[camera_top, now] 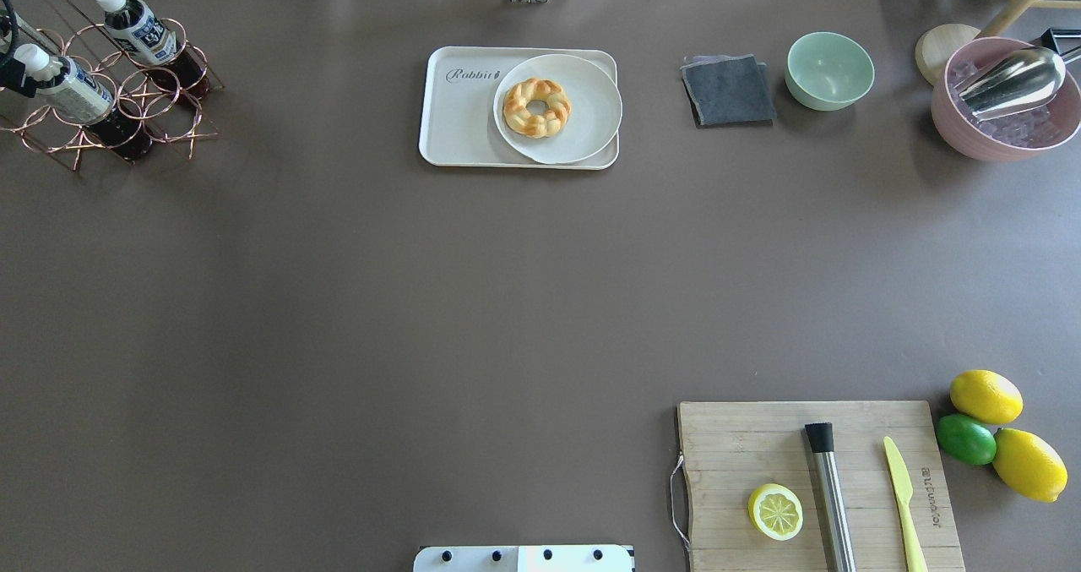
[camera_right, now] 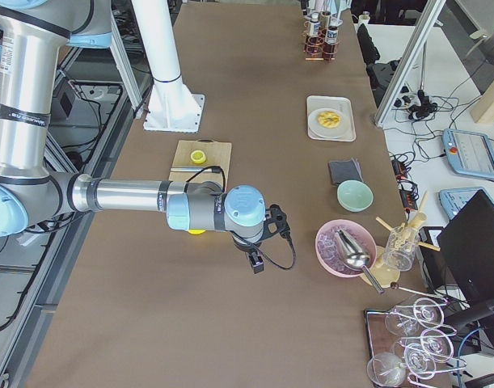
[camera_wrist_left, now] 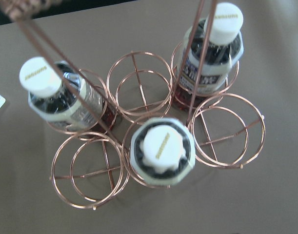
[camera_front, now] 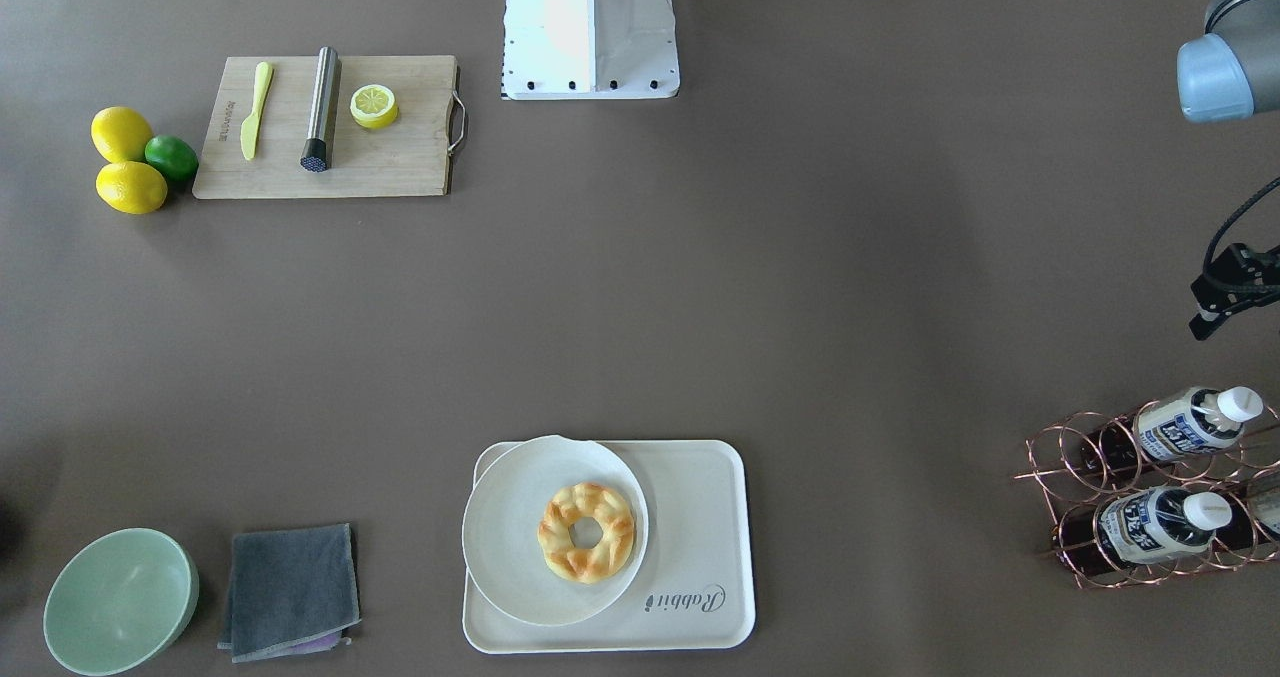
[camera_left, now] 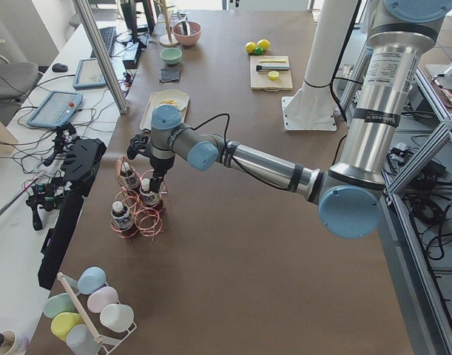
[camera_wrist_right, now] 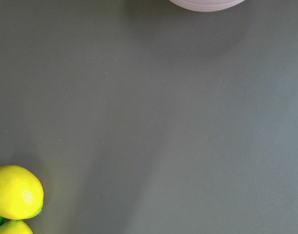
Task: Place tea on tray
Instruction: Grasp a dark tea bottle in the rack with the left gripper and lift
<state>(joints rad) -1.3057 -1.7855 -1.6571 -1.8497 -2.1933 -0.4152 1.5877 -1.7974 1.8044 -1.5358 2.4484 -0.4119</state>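
Observation:
Three tea bottles [camera_wrist_left: 162,153] with white caps stand in a copper wire rack [camera_wrist_left: 139,90] at the table's far left corner. Two of them show in the overhead view [camera_top: 67,90]. The cream tray [camera_top: 460,116] with the "Rabbit" script lies at the far middle, with a round white plate [camera_top: 583,124] and a ring-shaped bread [camera_top: 536,107] on its right part. My left gripper [camera_left: 158,180] hangs just above the rack; its fingers show in no close view, so I cannot tell its state. My right gripper [camera_right: 255,263] hovers over bare table near the lemons; I cannot tell its state.
A wooden cutting board [camera_top: 743,445] with a lemon half, a metal cylinder and a yellow knife lies at the near right. Two lemons and a lime [camera_top: 967,438] lie beside it. A grey cloth [camera_top: 728,90], a green bowl [camera_top: 829,69] and a pink ice bowl [camera_top: 1005,103] stand at the far right.

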